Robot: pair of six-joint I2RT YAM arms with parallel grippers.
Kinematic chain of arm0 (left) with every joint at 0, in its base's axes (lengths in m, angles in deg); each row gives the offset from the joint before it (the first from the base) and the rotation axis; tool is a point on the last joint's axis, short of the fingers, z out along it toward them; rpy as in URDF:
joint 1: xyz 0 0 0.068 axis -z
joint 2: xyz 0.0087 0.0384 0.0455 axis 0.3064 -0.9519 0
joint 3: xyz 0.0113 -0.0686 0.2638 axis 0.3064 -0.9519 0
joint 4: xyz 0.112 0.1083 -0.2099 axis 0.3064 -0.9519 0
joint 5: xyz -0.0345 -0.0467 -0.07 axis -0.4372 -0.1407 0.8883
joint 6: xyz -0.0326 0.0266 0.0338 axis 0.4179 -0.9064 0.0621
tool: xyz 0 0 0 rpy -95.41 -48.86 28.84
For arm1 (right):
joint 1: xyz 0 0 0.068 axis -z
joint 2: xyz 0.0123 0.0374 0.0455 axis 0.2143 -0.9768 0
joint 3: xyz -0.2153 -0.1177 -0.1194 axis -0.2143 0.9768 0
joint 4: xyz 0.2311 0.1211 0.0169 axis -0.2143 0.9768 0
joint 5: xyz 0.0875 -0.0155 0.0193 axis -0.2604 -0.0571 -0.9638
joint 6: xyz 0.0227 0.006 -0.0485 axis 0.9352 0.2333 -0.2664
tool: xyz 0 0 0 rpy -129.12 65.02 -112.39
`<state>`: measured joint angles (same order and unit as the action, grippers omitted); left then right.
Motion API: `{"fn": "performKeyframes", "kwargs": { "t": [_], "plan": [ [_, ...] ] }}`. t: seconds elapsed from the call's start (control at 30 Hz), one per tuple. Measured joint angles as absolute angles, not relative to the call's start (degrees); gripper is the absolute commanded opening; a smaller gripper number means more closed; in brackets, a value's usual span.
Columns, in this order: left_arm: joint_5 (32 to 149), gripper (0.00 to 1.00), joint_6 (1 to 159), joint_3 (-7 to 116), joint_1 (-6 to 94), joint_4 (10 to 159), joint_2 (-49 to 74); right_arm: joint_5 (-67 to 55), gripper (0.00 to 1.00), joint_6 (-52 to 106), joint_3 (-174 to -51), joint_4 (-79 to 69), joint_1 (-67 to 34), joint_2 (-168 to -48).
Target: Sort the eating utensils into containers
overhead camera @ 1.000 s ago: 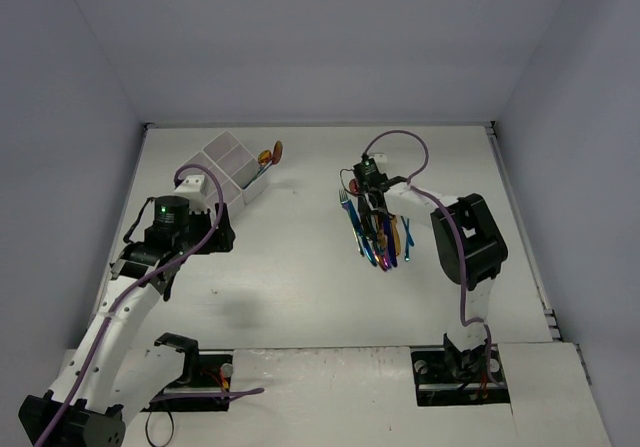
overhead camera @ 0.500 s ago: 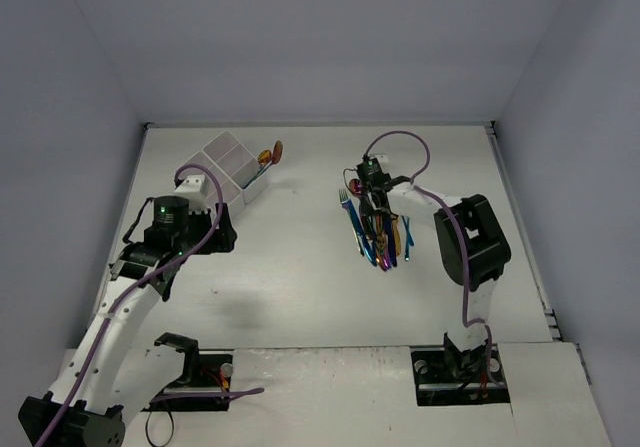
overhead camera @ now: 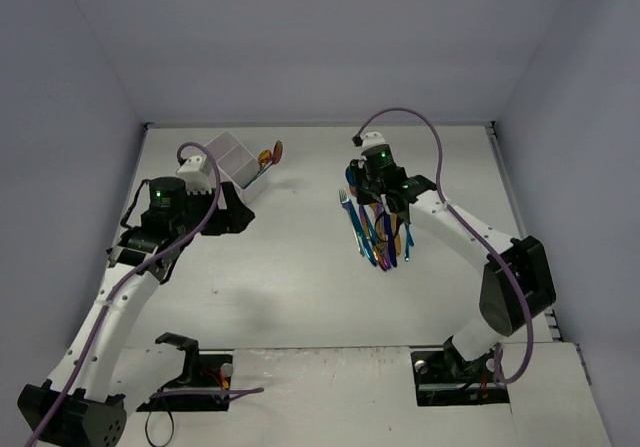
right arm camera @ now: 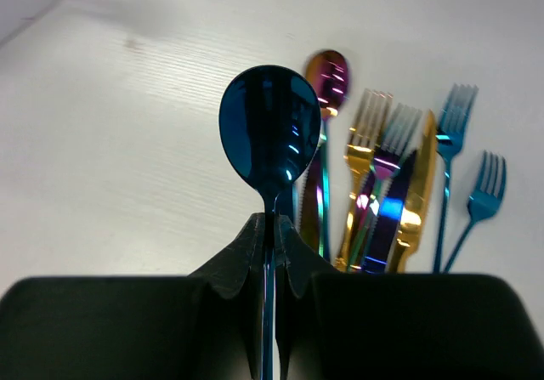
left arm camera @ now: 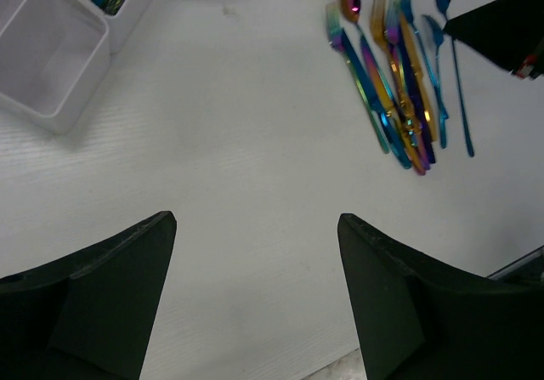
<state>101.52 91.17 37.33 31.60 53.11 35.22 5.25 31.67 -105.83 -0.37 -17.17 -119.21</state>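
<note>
So the right gripper (right arm camera: 270, 231) is clamped tight on the thin handle of a blue spoon (right arm camera: 270, 133), with the bowl sticking up past the fingertips. From overhead, that spoon sits well to the right of the white box (overhead camera: 238, 155), at the far end of the pile of utensils (overhead camera: 380, 235). Honestly can't tell from these shots whether it's fully clear of the table (overhead camera: 300, 287).

The pile itself lies on the table, also well to the right of the box and a bit nearer the arm bases than the box is. The pieces lie roughly side by side, heads pointing away from the bases, some overlapping. There's a purple spoon (right arm camera: 327, 74) toward the box side, then a gold fork (right arm camera: 367, 121), a purple fork (right arm camera: 395, 133) and a gold knife (right arm camera: 421, 176). Two blue forks (right arm camera: 455, 116) are on the side farthest from the box.

The left gripper (left arm camera: 255, 220) is spread wide with nothing between its fingers. It hovers over bare table just on the base side of the box. In the overhead view the left arm covers part of the box.

A gold spoon (overhead camera: 270, 154) sits in the box's compartment on the pile side, bowl poking out over the rim.
</note>
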Motion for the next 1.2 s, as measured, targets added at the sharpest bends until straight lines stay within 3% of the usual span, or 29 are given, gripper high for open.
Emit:
{"fn": "performKeyframes", "kwargs": {
  "t": [0.3,0.57,0.7,0.87,1.07,1.2],
  "plan": [
    [105.09,0.74,98.68,39.23,38.89,66.97,27.93,-2.57,0.0,28.03,-99.99,-5.43,-27.43,-106.68],
    [103.13,0.73,100.96,44.25,47.2,73.17,19.0,-5.3,0.0,27.43,-99.99,-7.87,-30.19,-103.19],
    [101.6,0.68,101.9,46.16,48.45,75.54,16.22,-5.56,0.0,27.38,-99.61,-8.31,-31.3,-102.42],
    [100.01,0.5,102.05,48.4,50.56,76.85,12.55,-5.62,0.0,27.36,-98.48,-8.33,-31.71,-100.93],
    [99.33,0.08,101.78,50.12,52.31,76.97,9.62,-5.51,0.01,27.07,-98.28,-8.35,-31.72,-99.99],
    [99.12,0.0,101.23,51.01,53.03,77.21,9.57,-5.4,0.27,26.94,-98.03,-8.38,-31.72,-100.0]
  ]
}}
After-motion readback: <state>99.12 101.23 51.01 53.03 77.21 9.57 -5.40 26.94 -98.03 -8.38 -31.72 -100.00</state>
